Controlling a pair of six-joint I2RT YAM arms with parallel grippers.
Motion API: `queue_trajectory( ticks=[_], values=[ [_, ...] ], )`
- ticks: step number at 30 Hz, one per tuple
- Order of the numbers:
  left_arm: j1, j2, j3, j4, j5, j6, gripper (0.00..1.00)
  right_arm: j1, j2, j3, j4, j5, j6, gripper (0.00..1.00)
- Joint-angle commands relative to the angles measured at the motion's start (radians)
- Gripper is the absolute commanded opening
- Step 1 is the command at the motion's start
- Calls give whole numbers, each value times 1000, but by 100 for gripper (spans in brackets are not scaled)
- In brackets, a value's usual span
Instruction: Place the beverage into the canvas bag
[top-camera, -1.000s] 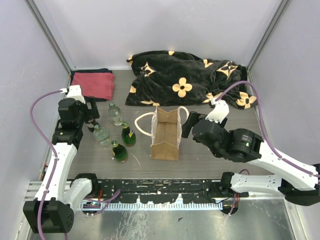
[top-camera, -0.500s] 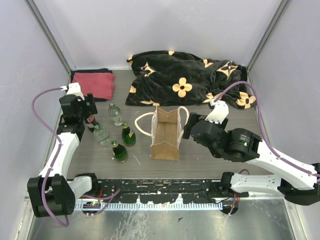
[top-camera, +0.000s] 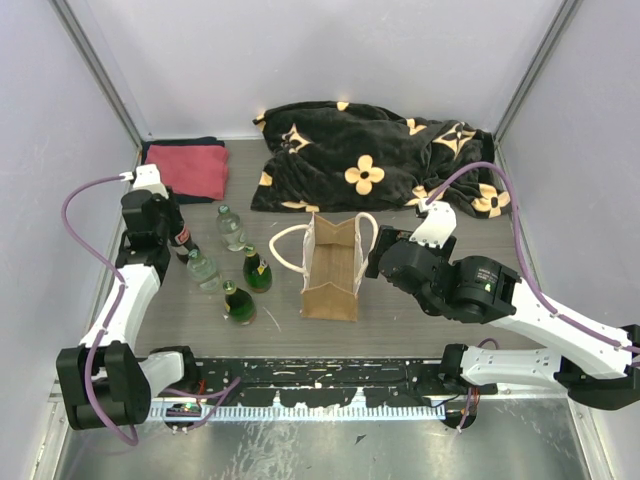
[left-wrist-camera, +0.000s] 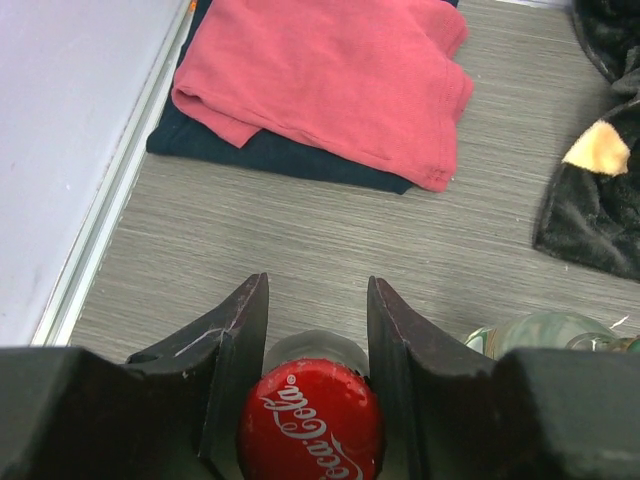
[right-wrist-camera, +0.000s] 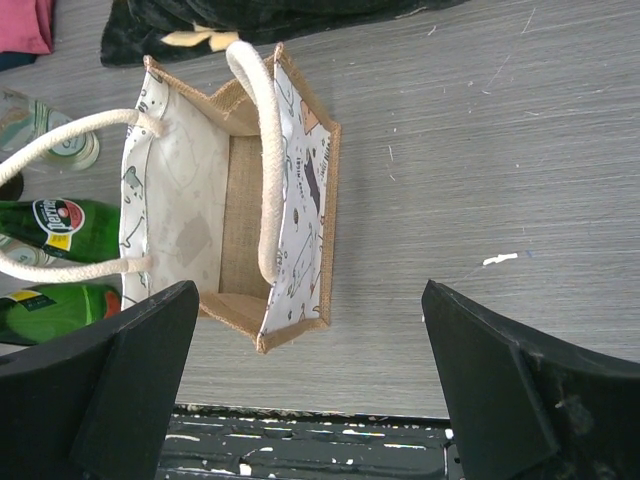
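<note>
The beverage is a dark cola bottle with a red cap (left-wrist-camera: 310, 420), standing at the left of the table (top-camera: 183, 241). My left gripper (left-wrist-camera: 317, 285) comes down over it, both fingers pressed against the sides of the cap and neck. The canvas bag (top-camera: 332, 268) stands upright in the middle, its mouth open and its white rope handles falling outward. In the right wrist view the bag (right-wrist-camera: 240, 200) shows its bare inside. My right gripper (right-wrist-camera: 310, 300) hovers wide open just right of the bag (top-camera: 375, 250), holding nothing.
Two clear bottles (top-camera: 231, 226) (top-camera: 203, 270) and two green bottles (top-camera: 257, 270) (top-camera: 238, 303) stand between the cola bottle and the bag. A red towel (top-camera: 188, 168) on a dark cloth lies at the back left. The black flower-patterned blanket (top-camera: 370, 160) fills the back.
My left gripper lowered over the cola bottle and closed from wide open onto its cap and neck. The right arm shifted only slightly.
</note>
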Motion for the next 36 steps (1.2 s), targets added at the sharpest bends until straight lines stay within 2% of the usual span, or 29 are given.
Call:
queue_trajectory(
  ticks=[1, 9, 10, 11, 12, 15, 17, 18, 22, 25, 29, 34, 35, 36],
  values=[
    [3, -19, -21, 9, 17, -8, 0, 4, -6, 15, -5, 44, 31, 100],
    [3, -51, -2, -17, 33, -7, 0, 3, -28, -26, 5, 41, 46, 100],
    [3, -50, -5, -19, 39, -4, 9, 3, -34, -33, 7, 38, 48, 100],
    [3, -49, -9, -23, 41, -3, 31, 4, -38, -40, 9, 35, 50, 100],
    [3, -50, -17, -24, 42, -3, 48, 3, -43, -48, 9, 34, 54, 100],
    [2, -65, -59, 1, 40, -2, 82, 4, -59, -69, 11, 29, 61, 100],
    [2, -81, -89, 17, 39, -2, 92, 4, -69, -78, 11, 29, 66, 100],
    [2, -89, -100, 22, 39, -4, 93, 3, -74, -80, 10, 30, 67, 100],
    [3, -128, -132, 31, 33, -12, 91, 3, -88, -87, 5, 33, 72, 100],
    [2, -141, -147, 49, 18, -10, 81, 3, -91, -90, 4, 36, 74, 100],
    [2, -140, -143, 58, 9, -9, 57, 3, -88, -95, 5, 34, 77, 100],
    [2, -149, -125, 47, 33, -11, 7, 4, -95, -108, 6, 34, 85, 100],
    [2, -152, -119, 41, 37, -11, 1, 4, -97, -111, 6, 34, 86, 100],
    [2, -155, -111, 36, 43, -11, 0, 3, -99, -113, 6, 34, 86, 100]
  ],
)
